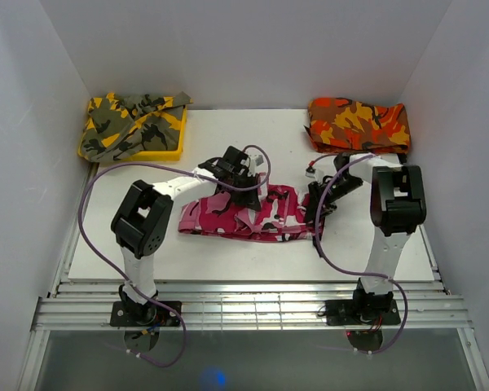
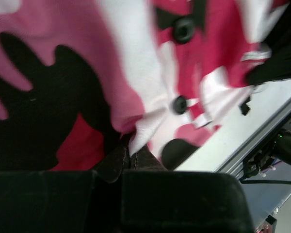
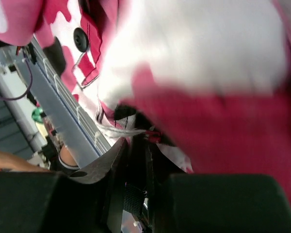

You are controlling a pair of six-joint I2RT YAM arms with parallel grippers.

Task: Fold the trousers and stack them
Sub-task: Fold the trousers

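The trousers [image 1: 236, 218] lie mid-way across the table [image 1: 228, 259] as a long, rumpled band of pink, white and black camouflage, buttons [image 2: 183, 29] showing. The left gripper [image 2: 130, 154] is pinched on a pleat at their middle. The right gripper [image 3: 136, 141] seems clamped on their right end. These 2 holds are likely meant to carry the cloth into another fold.

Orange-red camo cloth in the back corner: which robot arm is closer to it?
Right. The right end effector sits at the trousers' right end, just in front of the orange-red garment. The left end effector is over the trousers' middle, farther left.
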